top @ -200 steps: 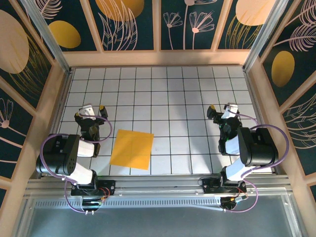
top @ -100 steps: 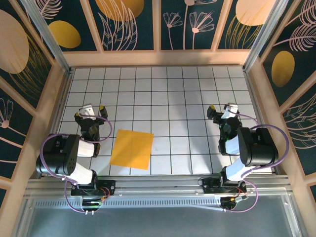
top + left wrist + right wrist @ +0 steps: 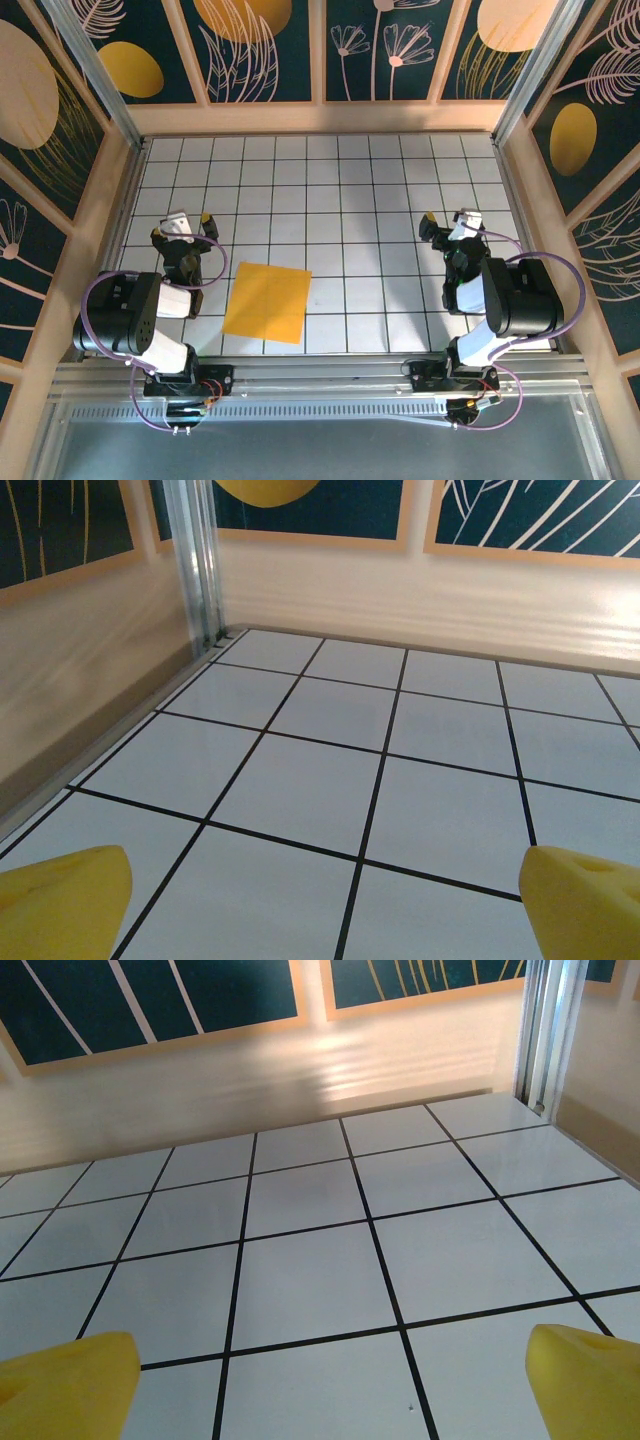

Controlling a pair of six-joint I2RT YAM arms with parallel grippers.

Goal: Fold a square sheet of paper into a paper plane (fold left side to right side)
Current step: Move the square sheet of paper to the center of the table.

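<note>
The square sheet of paper [image 3: 267, 302], orange-yellow with faint creases, lies flat on the tiled table near the front edge, left of centre. My left gripper [image 3: 181, 222] hovers to the paper's left and a little farther back, open and empty; its yellow fingertips [image 3: 60, 900] frame bare tiles in the left wrist view. On the right side of the table my right gripper [image 3: 449, 221] is also open and holds nothing, well away from the paper. Its yellow fingertips [image 3: 585, 1380] stand wide apart over bare tiles.
Wooden walls [image 3: 320, 118] with dark floral panels enclose the white grid table [image 3: 340, 190] on three sides. An aluminium post [image 3: 195, 560] stands in the far left corner. The arm bases [image 3: 170, 380] sit on a metal rail at the near edge.
</note>
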